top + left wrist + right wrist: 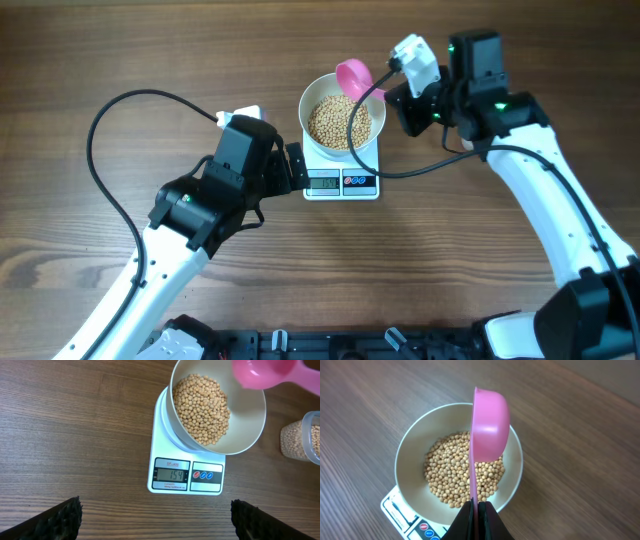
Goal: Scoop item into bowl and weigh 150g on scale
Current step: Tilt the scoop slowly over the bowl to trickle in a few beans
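Wide-apart jaws of our left gripper [159, 521] hold nothing, high up beside the left edge of the scale [186, 476], which stands mid-tabletop toward the far edge. That gripper is too high to nudge the scale and spoil the reading. We read the display [171, 475] as 154, so we judge the load 4 over target. On the scale sits the white bowl [250, 420] with the beans [202, 407] heaped inside. Over its far rim hangs the pink scoop [490, 425], turned on edge, and we cannot tell if it is empty. Any bean dropping now widens the overshoot, and a touch on the rim could tip the bowl. Our right gripper [477, 510] is clamped on the scoop's handle. A clear container [302, 440] of beans stands further right.
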Action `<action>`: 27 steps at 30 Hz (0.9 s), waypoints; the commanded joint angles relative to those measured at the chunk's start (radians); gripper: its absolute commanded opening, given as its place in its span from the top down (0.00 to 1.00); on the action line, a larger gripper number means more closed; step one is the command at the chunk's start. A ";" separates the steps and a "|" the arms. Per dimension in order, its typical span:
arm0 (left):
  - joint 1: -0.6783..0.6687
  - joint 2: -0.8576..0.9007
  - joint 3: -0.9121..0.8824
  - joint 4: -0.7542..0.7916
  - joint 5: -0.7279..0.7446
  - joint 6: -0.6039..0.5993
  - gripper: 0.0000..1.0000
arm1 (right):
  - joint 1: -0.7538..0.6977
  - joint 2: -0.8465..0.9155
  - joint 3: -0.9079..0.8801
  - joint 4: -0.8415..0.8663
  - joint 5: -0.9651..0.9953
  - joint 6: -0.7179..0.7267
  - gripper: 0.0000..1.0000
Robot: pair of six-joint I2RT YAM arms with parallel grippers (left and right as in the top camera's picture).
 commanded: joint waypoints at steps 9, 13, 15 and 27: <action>0.005 -0.007 0.001 0.002 -0.010 0.008 0.00 | 0.057 0.072 0.005 -0.037 0.150 -0.135 0.96; 0.005 -0.007 0.001 0.002 -0.010 0.008 0.00 | 0.057 0.074 0.005 -0.039 0.152 -0.135 0.96; 0.005 -0.007 0.001 0.002 -0.010 0.008 0.00 | 0.060 0.080 0.005 -0.042 0.152 -0.135 0.96; 0.005 -0.007 0.001 0.002 -0.010 0.008 0.00 | 0.082 0.089 0.005 -0.136 0.024 -0.128 0.96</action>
